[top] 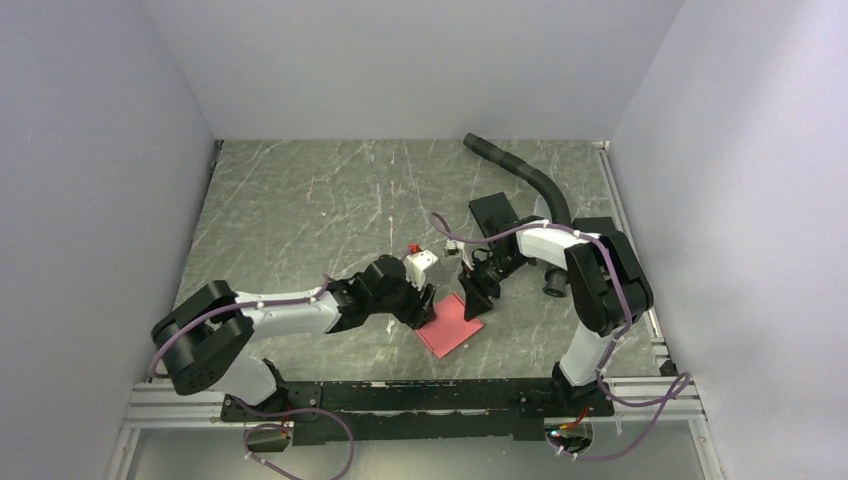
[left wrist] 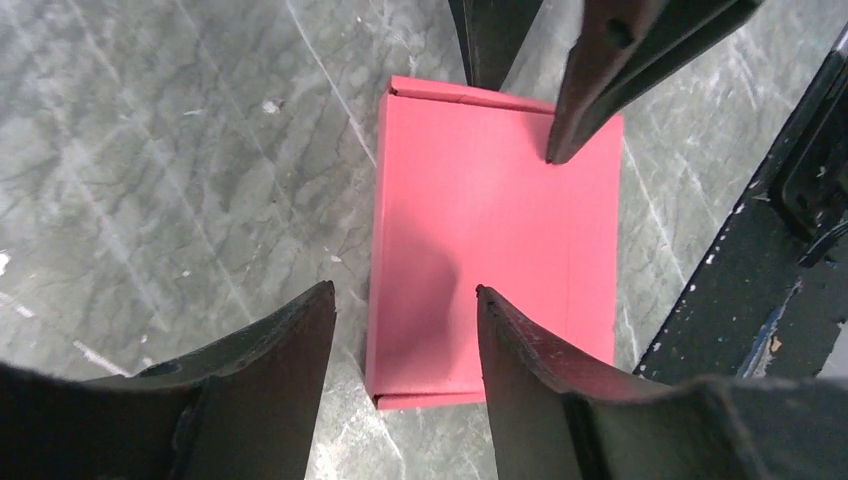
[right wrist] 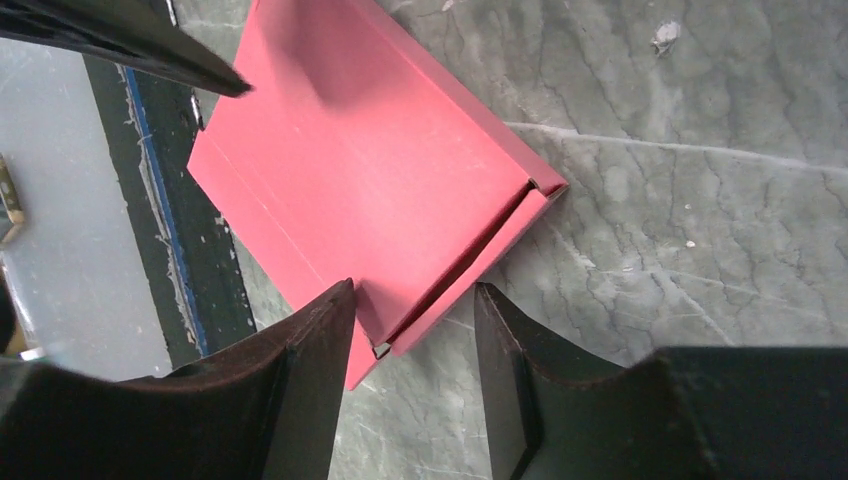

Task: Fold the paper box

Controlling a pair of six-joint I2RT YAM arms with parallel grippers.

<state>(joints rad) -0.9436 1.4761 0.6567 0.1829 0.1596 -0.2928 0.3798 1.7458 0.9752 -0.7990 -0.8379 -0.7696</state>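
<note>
The paper box (top: 449,326) lies folded up into a shallow box on the counter (top: 300,200), close to the near edge and just short of the black rail (top: 400,384), with one arm at each end of it. The left end effector (left wrist: 403,300) hangs over one short end with its fingers spread. One finger is above bare counter beside the box's long edge, the other is above the red panel, and nothing is pinched. The right end effector (right wrist: 414,295) stands at the opposite end, also spread, its fingers bracketing the corner where the lid panel gapes slightly from the side wall. Whether any finger touches the cardboard cannot be told. Judgement: the placement suits a split of duties, with the left positioned to pin the box against sliding and the right lined up on the loose seam to press it closed. The side walls are up and the lid panel is folded over, so folding appears to be near its end. Thin card may buckle or skid if gripped off the seam.
</note>
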